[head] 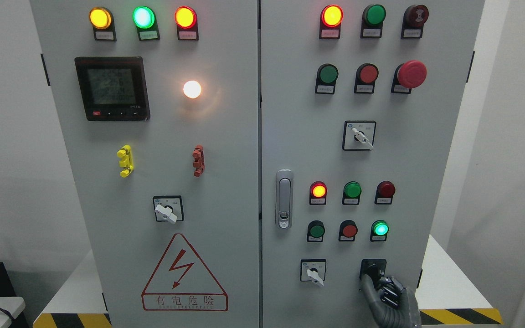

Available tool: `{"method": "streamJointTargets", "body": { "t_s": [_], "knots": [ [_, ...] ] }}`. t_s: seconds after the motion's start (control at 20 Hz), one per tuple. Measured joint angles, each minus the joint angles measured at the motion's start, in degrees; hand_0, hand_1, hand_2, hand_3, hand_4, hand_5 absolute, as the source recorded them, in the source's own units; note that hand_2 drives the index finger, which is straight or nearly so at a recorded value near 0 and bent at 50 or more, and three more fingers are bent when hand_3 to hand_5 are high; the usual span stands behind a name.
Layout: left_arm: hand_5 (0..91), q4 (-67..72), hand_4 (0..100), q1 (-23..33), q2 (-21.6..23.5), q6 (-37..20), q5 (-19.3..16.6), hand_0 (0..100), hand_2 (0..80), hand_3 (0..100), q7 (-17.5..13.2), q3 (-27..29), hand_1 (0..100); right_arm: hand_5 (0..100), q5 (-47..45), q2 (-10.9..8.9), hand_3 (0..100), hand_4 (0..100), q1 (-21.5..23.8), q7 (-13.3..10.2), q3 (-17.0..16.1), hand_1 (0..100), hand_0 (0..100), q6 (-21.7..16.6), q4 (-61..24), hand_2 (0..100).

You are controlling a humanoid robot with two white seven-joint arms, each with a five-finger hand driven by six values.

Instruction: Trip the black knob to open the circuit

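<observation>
I see my right hand [388, 291] at the cabinet's [290, 136] lower right, fingers clamped on the black knob [372, 269].

The right hand [388, 291] shows at about five o'clock in the head view, low against the bottom edge. Its arm rises from the lower edge right of the middle, so only the wrist and hand are visible. The hand is dark grey, with its back turned toward the camera. It points toward eleven o'clock. The fingers [368, 284] stretch up and left, close together, and their tips are wrapped on the black knob [372, 268] at the hand's upper left. The left arm is out of view.
</observation>
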Motion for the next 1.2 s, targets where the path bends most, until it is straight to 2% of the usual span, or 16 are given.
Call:
{"method": "streamJointTargets", "body": {
  "t_s": [1.2],
  "knots": [
    [0.0, 0.0, 0, 0.0, 0.01, 0.0, 0.0, 12, 0.0, 0, 0.0, 0.0, 39, 98, 0.32, -1.48, 96, 98, 0.03, -0.05, -0.09, 76, 52, -0.04, -0.04, 62]
  ]
}}
